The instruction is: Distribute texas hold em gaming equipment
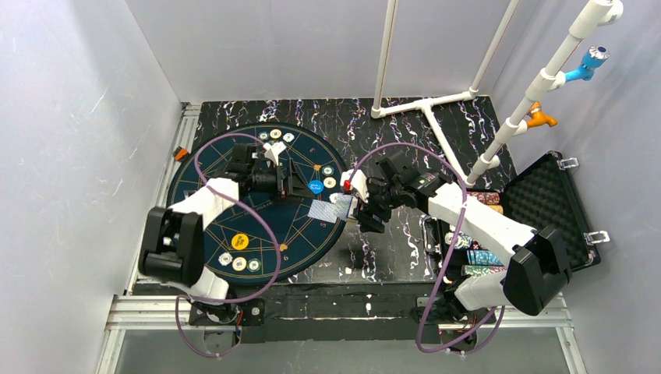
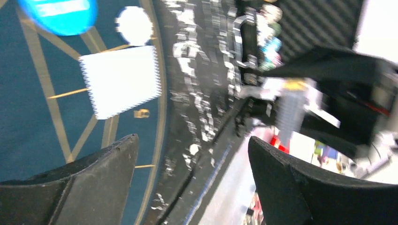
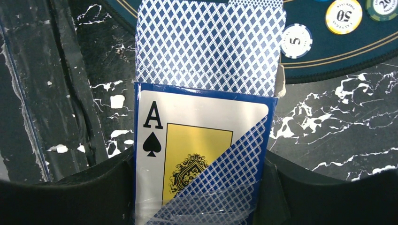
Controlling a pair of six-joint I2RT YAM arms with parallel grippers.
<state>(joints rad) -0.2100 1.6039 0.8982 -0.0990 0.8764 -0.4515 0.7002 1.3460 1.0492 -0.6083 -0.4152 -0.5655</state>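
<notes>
My right gripper is shut on a playing-card box printed with the ace of spades. Blue-patterned cards stick out of its far end over the mat's rim. From above, that gripper and the cards are at the mat's right edge. My left gripper hovers over the mat, open and empty. Its blurred view shows a pale card; I cannot tell whether it rests on the mat. Nearby are a blue button disc and poker chips.
The round dark-blue mat carries three chips at its far rim. A yellow disc and three chips lie near its front. The open black case at the right holds rows of chips. White pipes stand behind.
</notes>
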